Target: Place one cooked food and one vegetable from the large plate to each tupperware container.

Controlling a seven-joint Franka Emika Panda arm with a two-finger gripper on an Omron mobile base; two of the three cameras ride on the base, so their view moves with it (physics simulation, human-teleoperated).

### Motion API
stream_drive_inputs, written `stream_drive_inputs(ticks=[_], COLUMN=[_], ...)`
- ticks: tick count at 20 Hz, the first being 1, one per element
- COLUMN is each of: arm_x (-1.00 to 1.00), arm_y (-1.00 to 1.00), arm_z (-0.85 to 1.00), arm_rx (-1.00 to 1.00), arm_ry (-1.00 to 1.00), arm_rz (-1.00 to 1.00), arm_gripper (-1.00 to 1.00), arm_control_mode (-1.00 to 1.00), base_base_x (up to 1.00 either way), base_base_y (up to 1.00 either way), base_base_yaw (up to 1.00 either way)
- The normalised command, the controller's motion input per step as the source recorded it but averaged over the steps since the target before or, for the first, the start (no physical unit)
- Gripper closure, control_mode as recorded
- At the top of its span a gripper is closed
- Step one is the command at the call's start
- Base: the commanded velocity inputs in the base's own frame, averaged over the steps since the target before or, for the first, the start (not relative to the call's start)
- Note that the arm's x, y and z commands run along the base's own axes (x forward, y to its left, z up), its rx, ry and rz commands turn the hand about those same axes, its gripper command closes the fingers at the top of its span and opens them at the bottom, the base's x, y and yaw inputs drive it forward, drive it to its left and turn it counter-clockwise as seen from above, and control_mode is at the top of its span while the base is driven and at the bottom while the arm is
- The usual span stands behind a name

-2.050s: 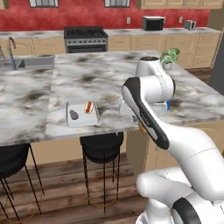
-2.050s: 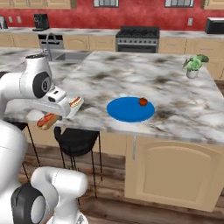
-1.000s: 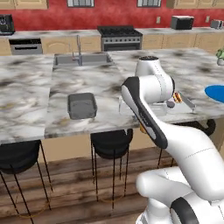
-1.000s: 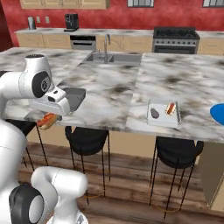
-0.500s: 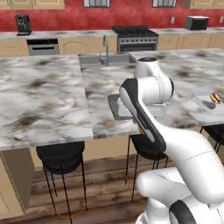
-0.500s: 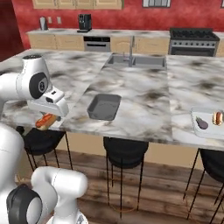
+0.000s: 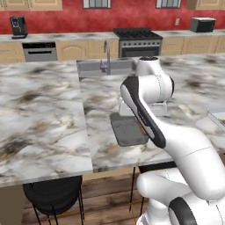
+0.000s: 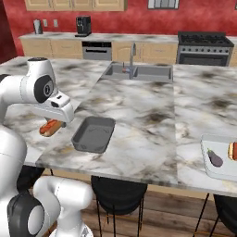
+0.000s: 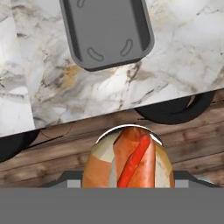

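I have the hot dog clamped between my gripper fingers, hanging just off the counter's front edge beside the empty dark tray. It looks soft and light, so I'd judge a gentle grip across the bun's middle best, since squeezing harder could crush it.

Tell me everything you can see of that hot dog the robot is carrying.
The hot dog is a reddish sausage in a tan bun, with a red stripe along the top in the hand view. The shut hand holds it lying roughly level in the air, off the counter's near edge, beside the empty dark tray. Nothing else touches it.
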Motion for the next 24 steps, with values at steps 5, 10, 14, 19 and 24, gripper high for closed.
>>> stream_drive_inputs(ticks=[5, 10, 14, 19, 24], arm_x=[0.00, 0.00, 0.75, 0.79, 0.79], arm_y=[0.00, 0.00, -0.04, -0.34, -0.23], arm_z=[0.00, 0.00, -0.10, -0.37, -0.66], arm_rx=[0.00, 0.00, 0.02, 0.01, 0.00], arm_ry=[0.00, 0.00, 0.09, -0.02, 0.00], arm_rz=[0.00, 0.00, 0.02, 0.13, 0.23], arm_gripper=[1.00, 1.00, 1.00, 1.00, 1.00], arm_control_mode=[1.00, 1.00, -1.00, -1.00, -1.00], base_base_x=[1.00, 1.00, 0.25, 0.00, 0.00], base_base_y=[-0.13, 0.01, 0.00, 0.00, 0.00], base_base_yaw=[-0.13, -0.22, -0.03, 0.00, 0.00])
